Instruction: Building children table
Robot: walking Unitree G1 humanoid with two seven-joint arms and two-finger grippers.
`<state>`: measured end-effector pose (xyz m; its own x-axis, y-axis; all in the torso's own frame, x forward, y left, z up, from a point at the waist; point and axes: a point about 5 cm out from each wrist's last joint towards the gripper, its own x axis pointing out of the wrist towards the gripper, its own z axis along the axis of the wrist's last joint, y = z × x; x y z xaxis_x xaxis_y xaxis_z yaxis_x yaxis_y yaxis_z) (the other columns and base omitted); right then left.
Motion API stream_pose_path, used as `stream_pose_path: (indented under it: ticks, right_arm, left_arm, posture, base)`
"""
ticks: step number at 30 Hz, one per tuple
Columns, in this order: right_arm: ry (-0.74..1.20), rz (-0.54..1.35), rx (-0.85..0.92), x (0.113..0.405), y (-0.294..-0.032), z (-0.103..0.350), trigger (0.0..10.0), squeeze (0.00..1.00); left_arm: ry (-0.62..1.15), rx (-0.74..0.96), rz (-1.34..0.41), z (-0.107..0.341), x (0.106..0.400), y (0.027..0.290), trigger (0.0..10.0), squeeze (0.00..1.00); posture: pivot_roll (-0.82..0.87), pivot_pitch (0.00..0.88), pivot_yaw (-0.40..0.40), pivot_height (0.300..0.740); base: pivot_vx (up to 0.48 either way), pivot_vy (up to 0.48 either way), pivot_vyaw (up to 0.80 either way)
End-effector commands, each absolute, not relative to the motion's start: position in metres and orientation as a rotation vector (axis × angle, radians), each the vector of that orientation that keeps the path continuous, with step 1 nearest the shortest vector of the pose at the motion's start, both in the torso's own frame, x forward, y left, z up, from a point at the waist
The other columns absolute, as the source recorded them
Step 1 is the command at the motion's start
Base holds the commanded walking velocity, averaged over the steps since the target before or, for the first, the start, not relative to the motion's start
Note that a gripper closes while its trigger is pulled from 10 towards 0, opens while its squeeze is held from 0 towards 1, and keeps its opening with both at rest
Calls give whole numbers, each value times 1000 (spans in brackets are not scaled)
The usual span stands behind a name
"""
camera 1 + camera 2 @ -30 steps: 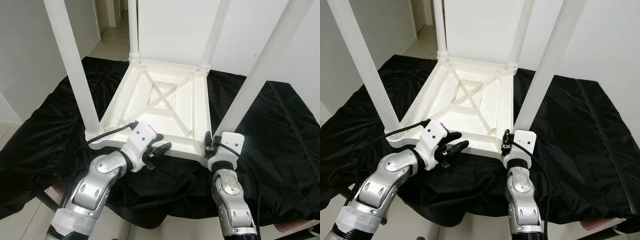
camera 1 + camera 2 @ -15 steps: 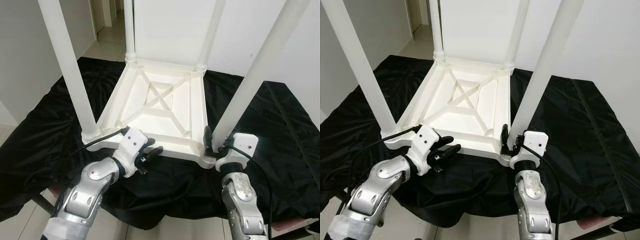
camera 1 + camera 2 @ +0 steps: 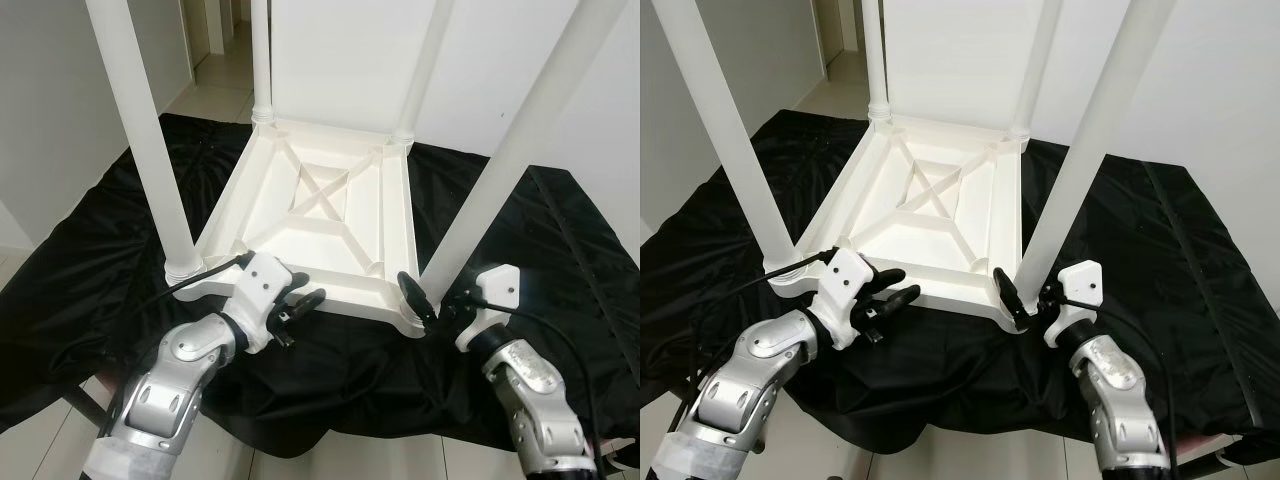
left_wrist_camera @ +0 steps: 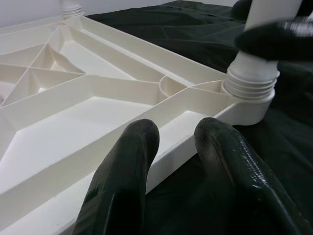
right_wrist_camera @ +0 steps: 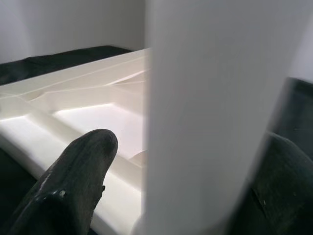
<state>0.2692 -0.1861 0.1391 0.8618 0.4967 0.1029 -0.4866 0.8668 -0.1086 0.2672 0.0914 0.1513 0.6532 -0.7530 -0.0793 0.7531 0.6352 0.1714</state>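
Nearest to us, our left gripper (image 3: 300, 308) sits at the near edge of the white children's table (image 3: 330, 215), which lies upside down on a black cloth (image 3: 90, 250) draped over the worktop. In the left wrist view its two black fingers (image 4: 124, 181) are slightly parted, one on each side of the table's near rim, with the rim running between them; we cannot tell whether they press on it.

To the right, our right gripper (image 3: 432, 303) is at the foot of the near right leg (image 3: 505, 150), where that leg meets the table's corner socket. One finger (image 5: 73, 181) lies on the inner side of the leg and the other on the outer side, so the fingers are spread wide around the leg. Whether they actually clamp it we cannot tell.

The near left leg (image 3: 140, 130) stands upright in its corner socket, just beyond our left gripper. Between the legs, the underside of the tabletop shows its ribbed frame with a diagonal cross brace (image 3: 322, 190) in the middle.

Farther off, the far left leg (image 3: 262, 60) and the far right leg (image 3: 425, 70) rise from the two back corners. Beyond the cloth, a tiled floor (image 3: 215, 95) runs away along a white wall (image 3: 40, 100).
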Motion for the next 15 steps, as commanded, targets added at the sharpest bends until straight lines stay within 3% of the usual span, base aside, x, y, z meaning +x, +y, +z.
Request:
stream_pose_path:
  ticks: [1,6,7,8,9,15]
  right_arm:
    - [-114,561,-84,271,-187,137,10000,0]
    - [-73,642,-100,281,-189,133,10000,0]
    - [-64,654,-97,284,-190,132,5961,0]
    - [-59,662,-102,286,-191,131,3961,0]
    - [-56,667,-103,288,-192,130,0,0]
    - [-45,667,-95,288,-198,127,0,0]
  left_arm:
    - [-13,206,-879,153,268,88,10000,0]
    - [-25,222,-887,156,273,87,10000,0]
    - [-30,228,-892,157,274,87,10000,0]
    - [-36,239,-893,157,275,87,10000,0]
    - [-38,241,-891,158,277,87,10000,0]
    - [-47,240,-872,159,280,87,10000,0]
  posture:
    - [50,0,-61,740]
    - [56,0,-54,740]
    - [57,0,-53,740]
    - [59,0,-54,740]
    - [60,0,-57,740]
    - [63,0,-66,740]
  base:
    - [0,0,0]
    - [0,0,0]
    - [0,0,0]
    - [0,0,0]
    - [0,0,0]
    - [0,0,0]
